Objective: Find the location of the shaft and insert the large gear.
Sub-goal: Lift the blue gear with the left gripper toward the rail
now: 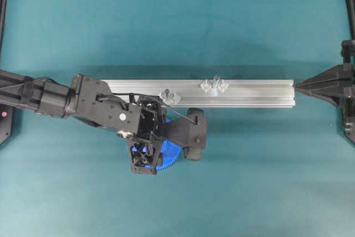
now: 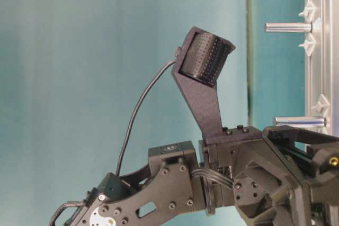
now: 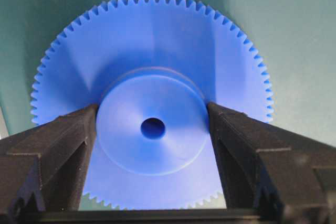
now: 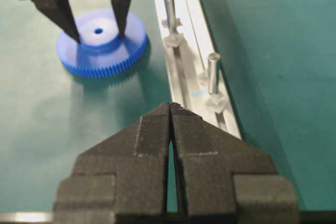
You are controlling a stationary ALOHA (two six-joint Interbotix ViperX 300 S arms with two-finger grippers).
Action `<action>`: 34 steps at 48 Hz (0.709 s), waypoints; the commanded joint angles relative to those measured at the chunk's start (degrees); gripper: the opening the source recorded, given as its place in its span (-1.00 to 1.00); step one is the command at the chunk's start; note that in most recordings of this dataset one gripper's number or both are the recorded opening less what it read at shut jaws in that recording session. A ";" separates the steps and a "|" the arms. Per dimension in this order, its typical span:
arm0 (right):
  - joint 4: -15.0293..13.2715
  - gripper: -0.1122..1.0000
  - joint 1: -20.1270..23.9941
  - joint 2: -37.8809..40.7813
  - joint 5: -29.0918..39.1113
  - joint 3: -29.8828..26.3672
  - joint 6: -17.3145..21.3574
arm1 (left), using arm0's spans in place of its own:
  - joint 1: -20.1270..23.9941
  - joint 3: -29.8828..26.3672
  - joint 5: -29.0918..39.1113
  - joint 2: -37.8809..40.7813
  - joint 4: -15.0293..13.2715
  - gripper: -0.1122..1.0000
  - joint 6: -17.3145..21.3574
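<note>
The large gear [image 3: 152, 114] lies flat on the green bench [image 1: 249, 181], near the rail [image 1: 249, 90] that holds the shaft [image 1: 216, 79]. It looks light, hard and smooth. The left fingers [image 3: 63, 145] squeeze its raised hub, a good place to hold. The right fingers [image 4: 152, 135] are pressed together, empty.

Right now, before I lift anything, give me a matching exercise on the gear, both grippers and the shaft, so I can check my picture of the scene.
Things:
1. large gear
2. left gripper
3. right gripper
4. shaft

States:
A. jaws pressed together, holding nothing
B. upright on the aluminium rail
C. flat on the green table
D. jaws closed on the raised hub

Pairs: 1-C, 2-D, 3-A, 4-B
</note>
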 commanded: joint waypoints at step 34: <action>0.09 -0.80 -0.18 0.44 -0.26 -0.70 0.53 | 2.55 -11.43 12.04 -7.82 0.26 0.49 5.27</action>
